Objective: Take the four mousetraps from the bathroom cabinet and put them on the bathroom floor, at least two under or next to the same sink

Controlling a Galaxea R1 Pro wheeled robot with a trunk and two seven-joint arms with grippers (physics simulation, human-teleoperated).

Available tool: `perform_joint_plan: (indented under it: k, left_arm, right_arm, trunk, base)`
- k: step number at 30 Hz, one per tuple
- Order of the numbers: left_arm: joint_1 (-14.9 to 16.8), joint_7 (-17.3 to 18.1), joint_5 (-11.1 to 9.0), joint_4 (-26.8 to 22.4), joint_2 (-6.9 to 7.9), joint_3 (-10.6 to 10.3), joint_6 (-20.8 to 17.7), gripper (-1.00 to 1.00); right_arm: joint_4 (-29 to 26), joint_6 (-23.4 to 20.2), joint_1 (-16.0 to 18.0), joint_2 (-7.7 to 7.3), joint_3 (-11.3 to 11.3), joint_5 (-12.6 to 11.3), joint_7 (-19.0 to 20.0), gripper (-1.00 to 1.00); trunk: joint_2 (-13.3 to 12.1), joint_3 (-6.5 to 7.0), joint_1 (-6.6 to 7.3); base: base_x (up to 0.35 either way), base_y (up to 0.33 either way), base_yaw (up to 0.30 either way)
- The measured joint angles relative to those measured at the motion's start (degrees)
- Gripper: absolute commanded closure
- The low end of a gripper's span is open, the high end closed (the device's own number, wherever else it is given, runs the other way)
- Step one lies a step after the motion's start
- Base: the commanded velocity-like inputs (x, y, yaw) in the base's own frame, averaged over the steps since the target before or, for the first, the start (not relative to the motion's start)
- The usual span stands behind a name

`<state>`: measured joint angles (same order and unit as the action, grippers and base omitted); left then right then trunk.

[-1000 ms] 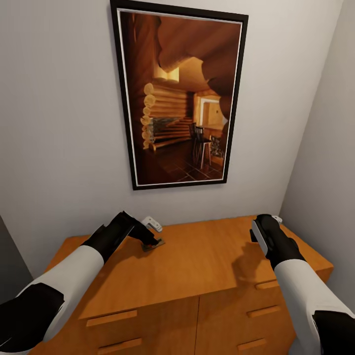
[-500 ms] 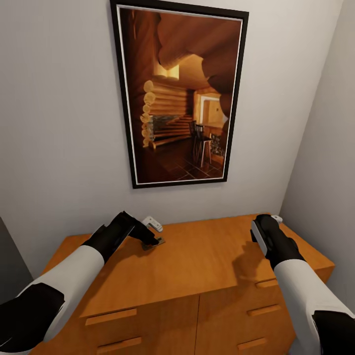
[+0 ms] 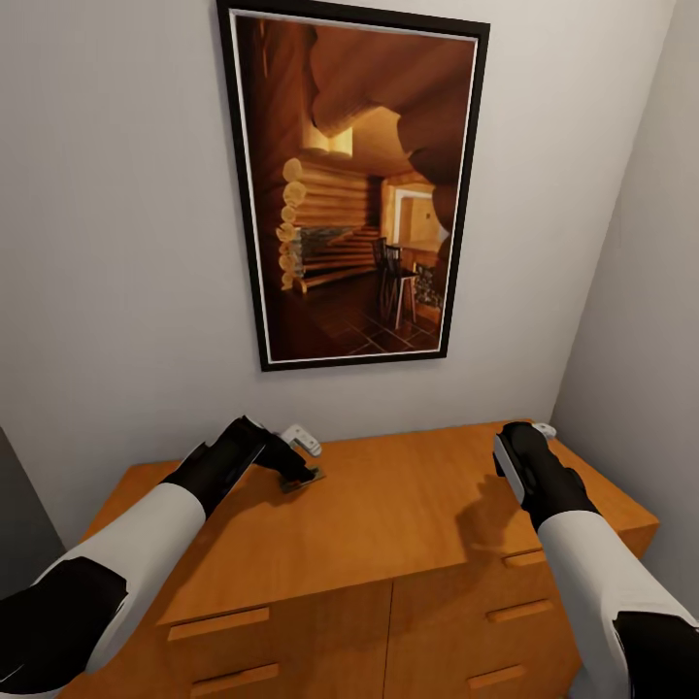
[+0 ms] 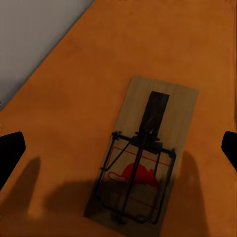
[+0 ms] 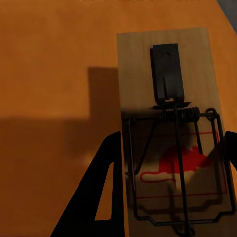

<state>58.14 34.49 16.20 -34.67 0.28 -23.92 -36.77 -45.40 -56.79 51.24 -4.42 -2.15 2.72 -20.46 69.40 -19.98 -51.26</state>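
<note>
Two mousetraps: one lies flat on cabinet (image 3: 388, 524) top near rear left, another (image 5: 173, 128) held in right gripper; wooden boards, wire springs, red mouse print.

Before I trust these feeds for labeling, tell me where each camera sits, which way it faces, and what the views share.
Head view: on the robot's head, facing forward and down at the cabinet top and a framed picture; both arms and both grippers show.
Left wrist view: near the left gripper, looking down on a mousetrap lying flat; dark fingers at both edges.
Right wrist view: near the right gripper, looking down on another mousetrap; a dark finger beside it.
Shared: the orange-brown cabinet top; the left trap also shows from the head.
</note>
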Motion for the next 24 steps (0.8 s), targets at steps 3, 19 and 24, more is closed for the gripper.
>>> perform_joint_plan:
  k: [3, 19, 24]
  left_arm:
    - [0.0, 1.1, -0.1, 0.2, 0.02, 0.0, 2.5, -1.0]
    - [0.0, 3.5, 0.1, 0.6, 0.21, 0.1, 5.3, -1.0]
    - [0.0, 3.6, 0.0, 1.3, 0.21, 0.1, 5.4, -1.0]
  right_arm:
    - [0.0, 0.0, 0.0, -0.06, 0.0, 0.1, 0.0, 1.0]
    - [0.0, 0.0, 0.0, -0.01, 0.0, 0.0, 0.0, 1.0]
    - [0.0, 0.0, 0.0, -0.09, 0.0, 0.0, 0.0, 1.0]
  trunk:
    - [0.0, 0.0, 0.0]
    - [0.0, 0.0, 0.0]
    - [0.0, 0.0, 0.0]
  base:
    - [0.0, 0.0, 0.0]
    - [0.0, 0.0, 0.0]
    - [0.0, 0.0, 0.0]
